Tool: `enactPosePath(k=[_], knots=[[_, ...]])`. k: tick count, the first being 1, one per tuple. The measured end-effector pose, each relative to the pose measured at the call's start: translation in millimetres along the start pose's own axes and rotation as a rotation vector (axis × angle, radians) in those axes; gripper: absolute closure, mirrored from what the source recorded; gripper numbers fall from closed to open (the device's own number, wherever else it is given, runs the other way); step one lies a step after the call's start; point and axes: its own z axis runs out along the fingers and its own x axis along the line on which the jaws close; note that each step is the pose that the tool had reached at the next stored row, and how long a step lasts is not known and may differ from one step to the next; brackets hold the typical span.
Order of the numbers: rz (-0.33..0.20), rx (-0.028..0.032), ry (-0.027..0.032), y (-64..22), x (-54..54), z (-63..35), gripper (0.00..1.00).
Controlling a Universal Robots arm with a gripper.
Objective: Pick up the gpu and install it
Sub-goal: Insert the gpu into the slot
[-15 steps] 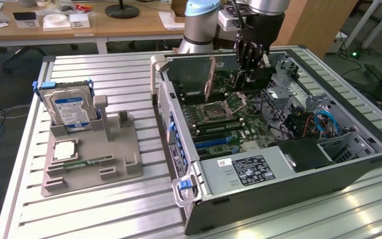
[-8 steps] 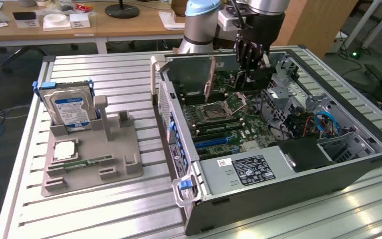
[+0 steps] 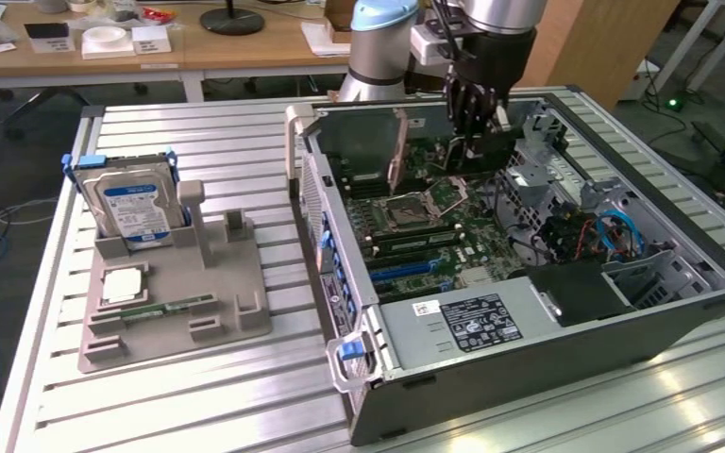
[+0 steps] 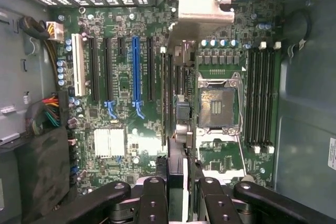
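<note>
here the claw [image 4: 178, 176] pinches the gpu [image 4: 176, 93] edge-on, upright over the motherboard [image 4: 123, 85], seemingly so its lower edge can seat squarely.

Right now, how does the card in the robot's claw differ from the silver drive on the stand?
The gpu is a thin dark board; the hard drive is a thicker silver box with a blue-white label. The gpu is clamped in the gripper inside the case; the hard drive sits in the grey stand. Both stand on edge.
</note>
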Motion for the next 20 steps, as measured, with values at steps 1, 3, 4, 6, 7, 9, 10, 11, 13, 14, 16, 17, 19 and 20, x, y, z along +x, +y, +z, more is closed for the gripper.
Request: enactPosePath(k=[1,3,4,6,7,9,10,11,13,14,16,17,19,20], knots=[[-0.001,-0.0001,-0.0003,0.1,1.0,0.6,0.73],[-0.005,0.0001,-0.0011,0.2,3.8,1.5,0.73],[-0.006,0.0,-0.0009,0.1,6.0,1.5,0.73],[-0.007,0.0,-0.0012,0.0,11.0,1.9,0.73],[-0.007,0.0,-0.001,-0.1,14.1,1.9,0.73],[-0.007,0.0001,-0.0012,-0.3,19.1,2.3,0.73],[-0.007,0.0,-0.0011,-0.1,20.7,2.6,0.73],[-0.007,0.0,-0.001,0.3,22.1,2.9,0.73],[-0.007,0.0001,-0.0012,3.4,24.1,4.1,0.73],[-0.007,0.0001,-0.0011,5.6,24.7,4.7,0.73],[-0.007,0.0002,-0.0013,11.4,25.8,6.0,0.73],[-0.007,0.0,-0.001,13.7,26.4,6.4,0.73],[-0.007,0.0,-0.0015,16.6,28.9,6.8,0.73],[-0.007,-0.0001,-0.0047,17.1,31.0,7.0,0.73]])
